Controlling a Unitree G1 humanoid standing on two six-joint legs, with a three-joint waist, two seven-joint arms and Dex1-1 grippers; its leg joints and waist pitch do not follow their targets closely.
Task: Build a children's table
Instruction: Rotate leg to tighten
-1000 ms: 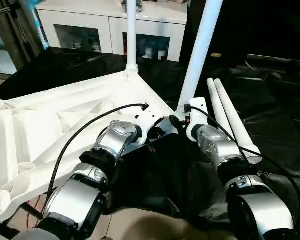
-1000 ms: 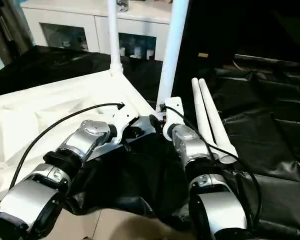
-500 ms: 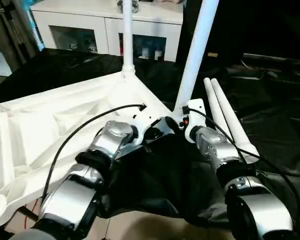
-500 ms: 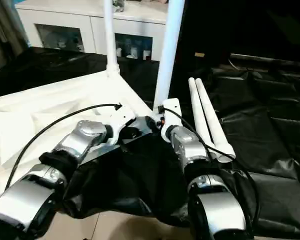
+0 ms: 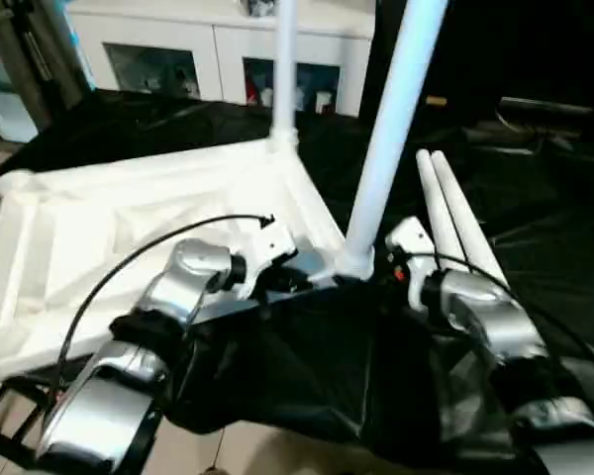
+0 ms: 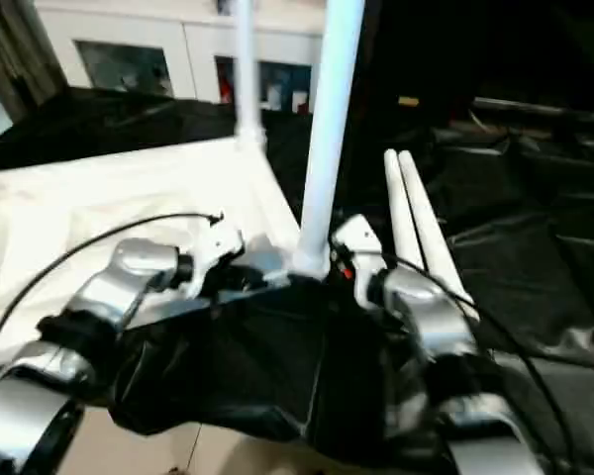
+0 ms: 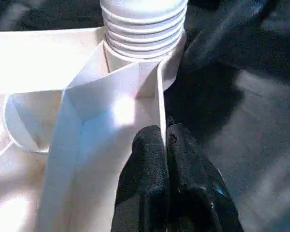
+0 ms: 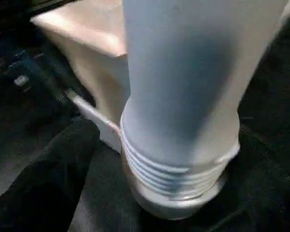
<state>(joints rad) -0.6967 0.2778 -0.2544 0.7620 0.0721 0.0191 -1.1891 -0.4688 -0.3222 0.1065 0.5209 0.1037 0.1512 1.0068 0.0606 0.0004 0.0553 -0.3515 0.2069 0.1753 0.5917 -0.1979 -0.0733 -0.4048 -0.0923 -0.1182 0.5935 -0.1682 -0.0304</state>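
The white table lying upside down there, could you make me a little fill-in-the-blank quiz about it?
1. The tabletop lies with its ribbed underside facing ____.
2. ____ legs stand upright in corner sockets, the near leg and the far leg.
3. Two loose legs lie on the ____ sheet.
4. The left gripper is ____ on a tabletop rib.

Missing words: up; Two; black; shut

dim room, motion-blurred head views, glare on the white tabletop.

White tabletop and legs (ribbed threads), black sheet
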